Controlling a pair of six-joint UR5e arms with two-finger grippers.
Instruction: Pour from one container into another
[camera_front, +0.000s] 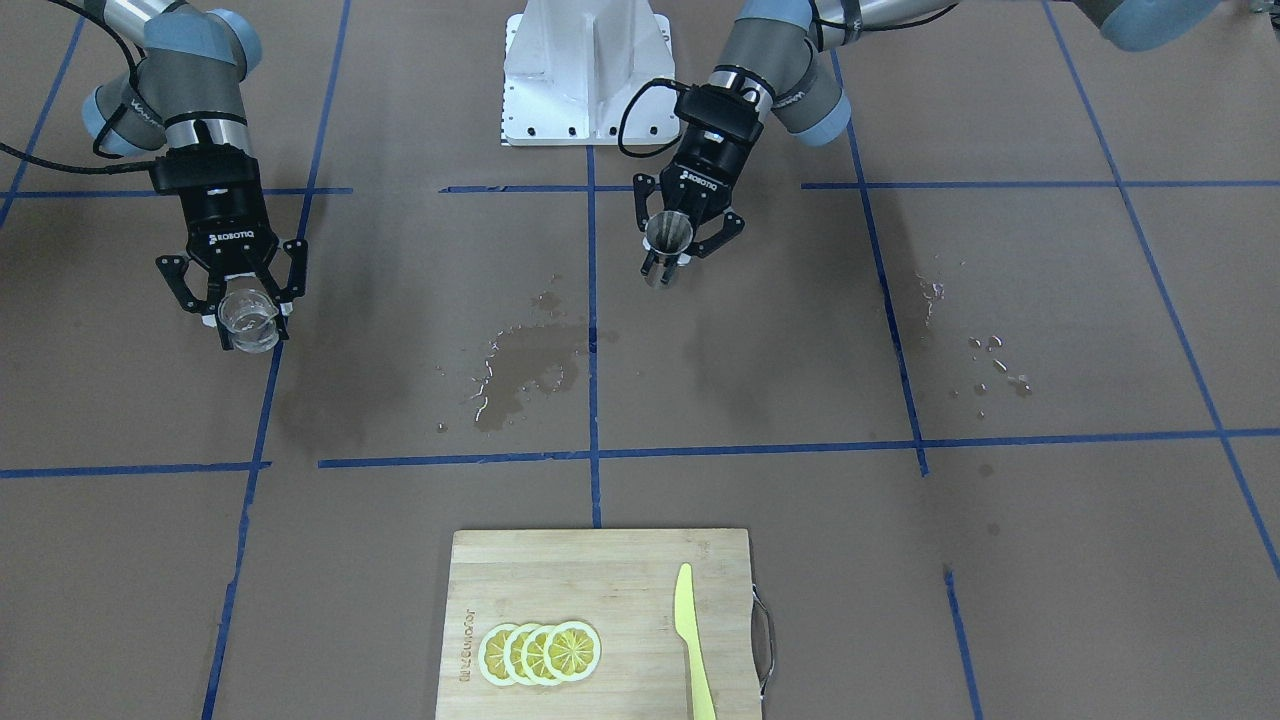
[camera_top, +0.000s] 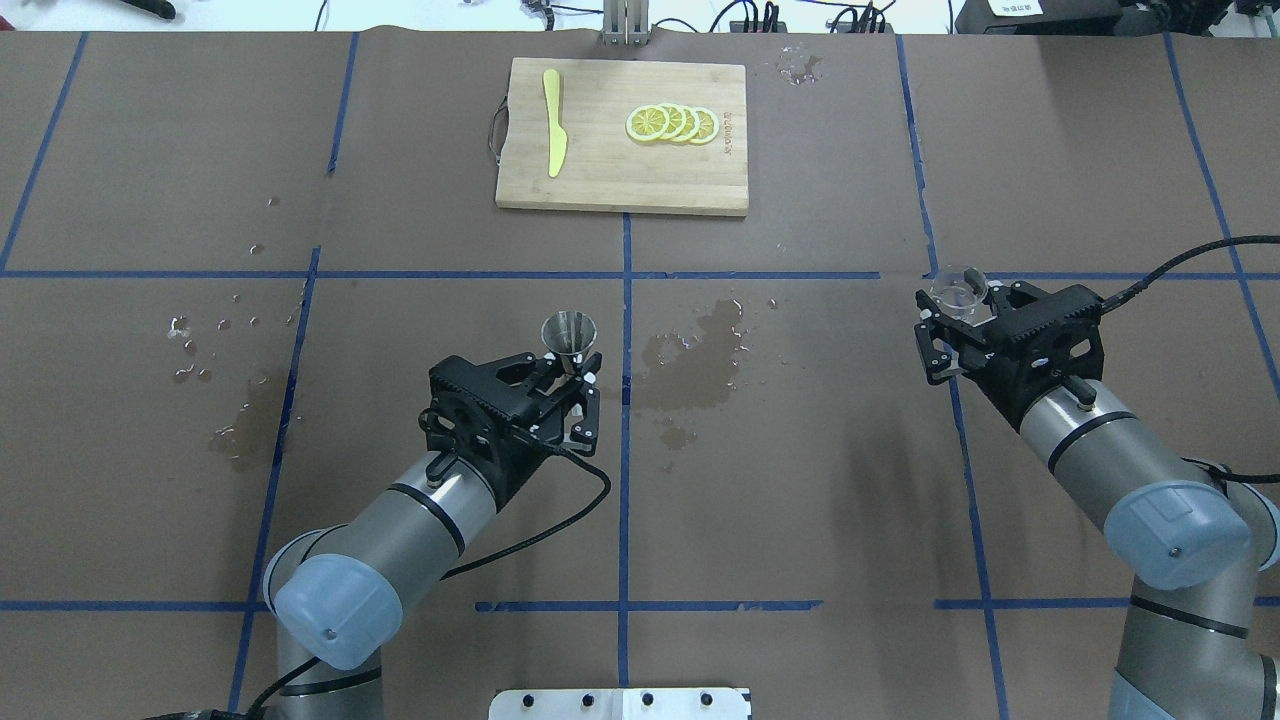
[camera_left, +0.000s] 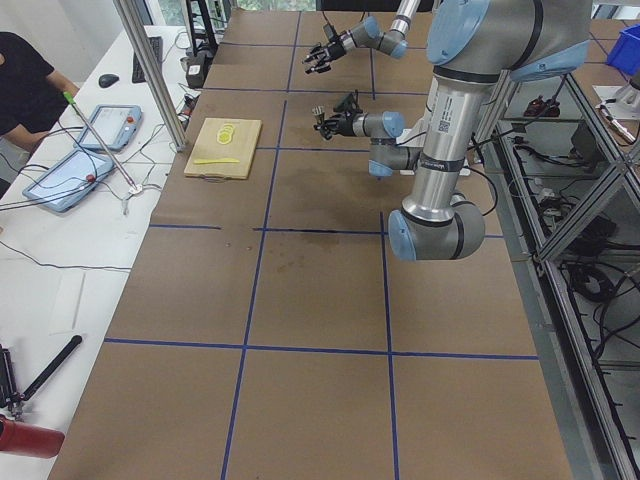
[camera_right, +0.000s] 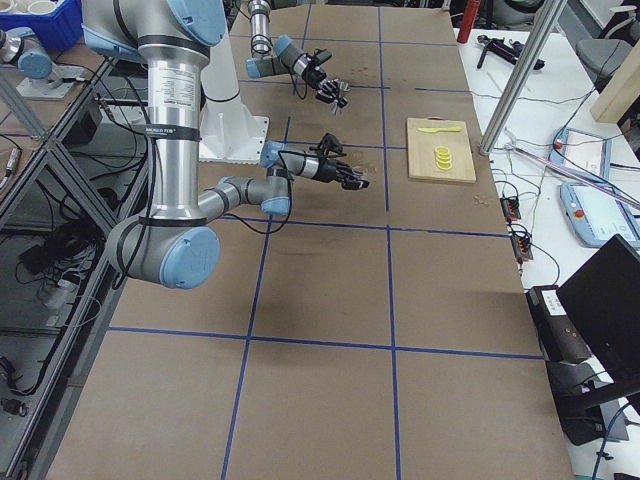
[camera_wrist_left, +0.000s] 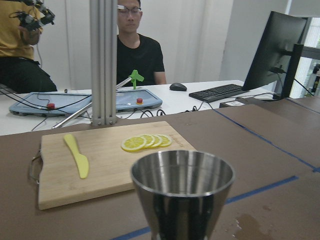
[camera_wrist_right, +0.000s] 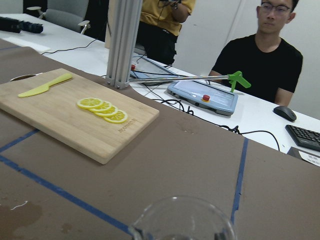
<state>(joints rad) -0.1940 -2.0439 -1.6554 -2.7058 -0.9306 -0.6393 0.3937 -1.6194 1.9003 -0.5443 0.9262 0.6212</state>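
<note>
Over the brown table (camera_top: 800, 500), the left gripper (camera_top: 572, 375) clamps an upright steel cup (camera_top: 569, 333) near the centre line, and the right gripper (camera_top: 958, 305) clamps a clear glass (camera_top: 955, 290) well apart to its right, a wide gap to close before pouring.

The left arm (camera_top: 430, 510) and the right arm (camera_top: 1075, 435) are brushed silver tubes ringed with black bands, and each has rounded pale blue joint caps (camera_top: 335, 605) (the wrist housings are a darker grey). Each ends in a black two-finger unit. The left gripper (camera_front: 667, 262) and the right gripper (camera_front: 248, 318) both carry white ROBOTIQ lettering (camera_front: 232, 237). A black cable (camera_top: 1240, 240) trails from each wrist. The white base plate (camera_front: 588, 70) has a row of dark bolts (camera_front: 572, 131) along its edge.
</note>
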